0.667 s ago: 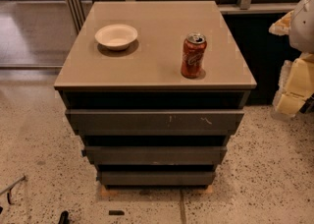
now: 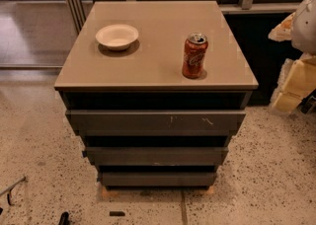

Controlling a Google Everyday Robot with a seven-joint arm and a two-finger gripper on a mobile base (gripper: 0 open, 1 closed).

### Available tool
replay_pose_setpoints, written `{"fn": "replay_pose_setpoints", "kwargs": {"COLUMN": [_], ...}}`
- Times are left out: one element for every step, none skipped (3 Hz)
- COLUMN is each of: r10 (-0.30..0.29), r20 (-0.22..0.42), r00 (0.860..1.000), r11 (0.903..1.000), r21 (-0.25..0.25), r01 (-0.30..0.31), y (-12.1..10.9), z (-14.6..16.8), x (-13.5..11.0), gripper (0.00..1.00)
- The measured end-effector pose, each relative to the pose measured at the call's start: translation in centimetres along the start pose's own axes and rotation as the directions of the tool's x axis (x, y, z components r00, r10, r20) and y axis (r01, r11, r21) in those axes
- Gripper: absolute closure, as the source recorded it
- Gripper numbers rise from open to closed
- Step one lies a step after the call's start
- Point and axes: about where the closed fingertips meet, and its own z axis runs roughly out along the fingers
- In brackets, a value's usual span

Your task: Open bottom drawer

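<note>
Bottom drawer (image 2: 157,178): closed, lowest front, at 6 o'clock under the bench (image 2: 158,73). Gripper (image 2: 291,88): at 3 o'clock, well apart from the drawers, holding nothing visible; whether open or closed, cannot tell. Bowl (image 2: 117,36) and can (image 2: 195,56) on bench.

The arm (image 2: 307,19) is seen only in part at the right edge, white and cut off by the border, and the gripper (image 2: 292,88) – cream-coloured – is held beneath it, angled down and leftward.

1 camera, high and near, looks down facing the cabinet (image 2: 163,66).
</note>
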Motion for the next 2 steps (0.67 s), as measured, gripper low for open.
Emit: {"fn": "replay_pose_setpoints", "kwargs": {"r10": [-0.008,0.008], "r20": [0.048,0.129], "r00": [0.999,0.992], "r11": [0.9995,0.9939], "r21": [-0.029,-0.110], "r01": [0.010,0.006], "y": [1.1,3.1], "z": [2.7,11.5], "x": [0.0,0.4], "gripper": [0.39,0.62]}}
